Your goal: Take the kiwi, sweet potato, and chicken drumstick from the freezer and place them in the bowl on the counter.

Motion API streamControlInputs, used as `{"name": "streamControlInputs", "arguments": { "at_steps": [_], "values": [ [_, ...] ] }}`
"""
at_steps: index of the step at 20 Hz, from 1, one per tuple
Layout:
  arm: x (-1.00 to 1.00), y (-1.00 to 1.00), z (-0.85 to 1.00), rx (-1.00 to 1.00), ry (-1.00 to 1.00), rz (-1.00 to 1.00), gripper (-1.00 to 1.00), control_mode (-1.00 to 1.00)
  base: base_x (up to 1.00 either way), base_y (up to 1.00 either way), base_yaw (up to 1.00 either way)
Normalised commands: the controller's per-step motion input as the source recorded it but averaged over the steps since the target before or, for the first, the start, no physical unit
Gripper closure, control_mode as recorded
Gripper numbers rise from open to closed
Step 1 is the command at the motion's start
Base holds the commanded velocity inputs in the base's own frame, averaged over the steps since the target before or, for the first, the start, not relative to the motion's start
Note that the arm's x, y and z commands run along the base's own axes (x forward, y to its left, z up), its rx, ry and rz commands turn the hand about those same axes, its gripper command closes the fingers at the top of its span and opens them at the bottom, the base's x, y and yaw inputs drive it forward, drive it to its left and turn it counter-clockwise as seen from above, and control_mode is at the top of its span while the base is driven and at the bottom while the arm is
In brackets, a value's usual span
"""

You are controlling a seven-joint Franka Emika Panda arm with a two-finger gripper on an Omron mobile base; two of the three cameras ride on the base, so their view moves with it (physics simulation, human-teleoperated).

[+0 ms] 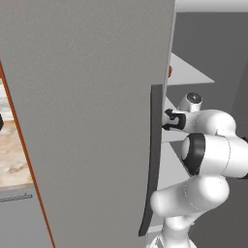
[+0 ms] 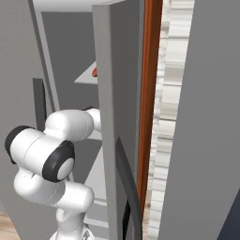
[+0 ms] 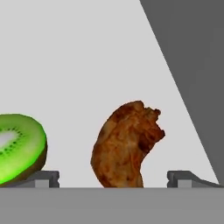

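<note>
In the hand view, the gripper (image 3: 113, 179) points at the pale floor of a freezer shelf (image 3: 87, 57), and its two small dark finger tips (image 3: 43, 178) stand wide apart at the bottom of the picture, holding nothing. Between those tips, not touching either one, lies the chicken drumstick (image 3: 124, 146), a lumpy browned piece that curves like a comma with its ragged thicker end uppermost. To the left of it, near the left finger tip, sits the kiwi (image 3: 17, 146): a cut half with a bright green face, a pale centre ringed by tiny dark seeds, and a thin brown skin along its edge; it is cut off by the picture's left edge. A dark grey inner wall (image 3: 192, 65) slants down the right side of this view. In the left base view, the white arm (image 1: 203, 155) bends from the lower right and reaches in past the edge of the open freezer door (image 1: 87, 121), a flat matte grey slab with a long dark vertical handle (image 1: 152, 160); the black hand passes just behind that handle. Pale shelves (image 1: 186, 70) show inside, with a small orange bit (image 1: 170, 71) at the door's edge. A strip of beige marbled counter (image 1: 12, 155) shows at the far left of this view.
</note>
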Motion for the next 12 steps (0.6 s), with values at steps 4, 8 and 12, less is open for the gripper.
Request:
{"name": "streamControlInputs", "arguments": {
  "at_steps": [4, 8, 12],
  "values": [
    [-0.12, 0.0, -0.29, 0.0, 0.0, 0.0, -1.0, -1.0, 0.0, 0.0, 0.0],
    [-0.08, 0.0, -0.22, 0.0, 0.0, 0.0, -1.0, -1.0, 0.0, 0.0, 0.0],
    [0.0, 0.0, -0.12, 0.0, 0.0, 0.0, -1.0, -1.0, 0.0, 0.0, 0.0]
  ]
}}
